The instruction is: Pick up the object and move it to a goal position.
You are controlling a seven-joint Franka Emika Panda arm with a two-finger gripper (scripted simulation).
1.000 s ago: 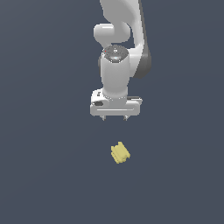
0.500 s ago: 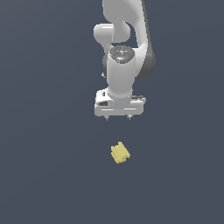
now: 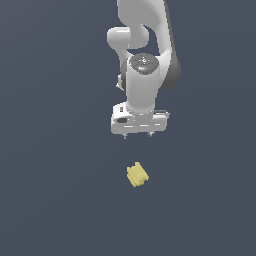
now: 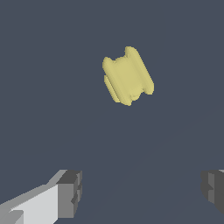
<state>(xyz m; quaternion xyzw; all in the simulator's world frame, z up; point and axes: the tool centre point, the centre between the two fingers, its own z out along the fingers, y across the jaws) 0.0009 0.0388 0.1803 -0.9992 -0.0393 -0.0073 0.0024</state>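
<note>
The object (image 3: 137, 174) is a small pale yellow lump with ridged sides, lying on the dark grey floor. It also shows in the wrist view (image 4: 127, 75), clear of the fingers. My white gripper (image 3: 138, 134) hangs above the floor, pointing down, behind and above the object in the exterior view. Its jaws stand wide apart and hold nothing. In the wrist view, one grey fingertip (image 4: 70, 193) and the other (image 4: 214, 188) show at the two sides, with bare floor between them.
A plain dark grey floor (image 3: 50, 200) fills both views. The white arm (image 3: 145, 50) rises behind the gripper.
The gripper has moved to the right in the exterior view, and has turned slightly about its wrist. The object has not moved.
</note>
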